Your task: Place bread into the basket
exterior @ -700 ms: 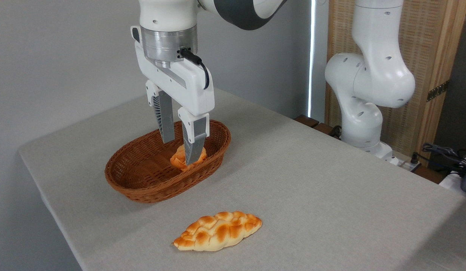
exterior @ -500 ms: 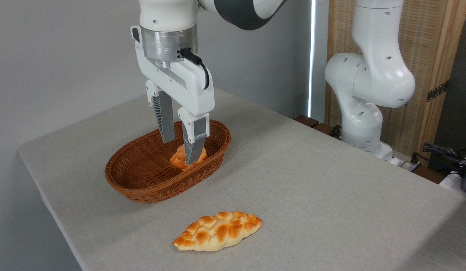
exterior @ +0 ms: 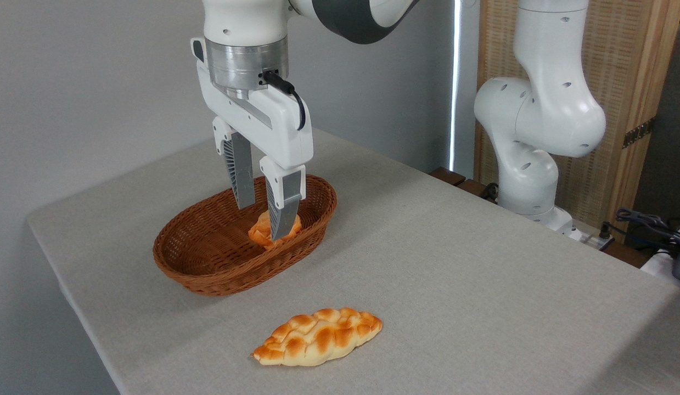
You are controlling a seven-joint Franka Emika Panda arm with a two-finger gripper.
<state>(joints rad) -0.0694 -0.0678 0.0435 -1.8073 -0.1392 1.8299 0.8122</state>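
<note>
Lying flat on grey cloth (exterior: pixel 482 285), the braided bread (exterior: pixel 318 337) is angled lower-left to upper-right; the empty, parted gripper (exterior: pixel 263 215) is held over the woven basket (exterior: pixel 208 274).

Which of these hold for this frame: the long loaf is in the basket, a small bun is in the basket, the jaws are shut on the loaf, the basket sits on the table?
1. The long loaf lies in the basket. False: it lies on the table, in front of the basket.
2. A small orange bun sits inside the basket. True.
3. The gripper has its jaws shut on the loaf. False: the jaws stand open over the basket, above the bun.
4. The basket stands on the table. True.
</note>
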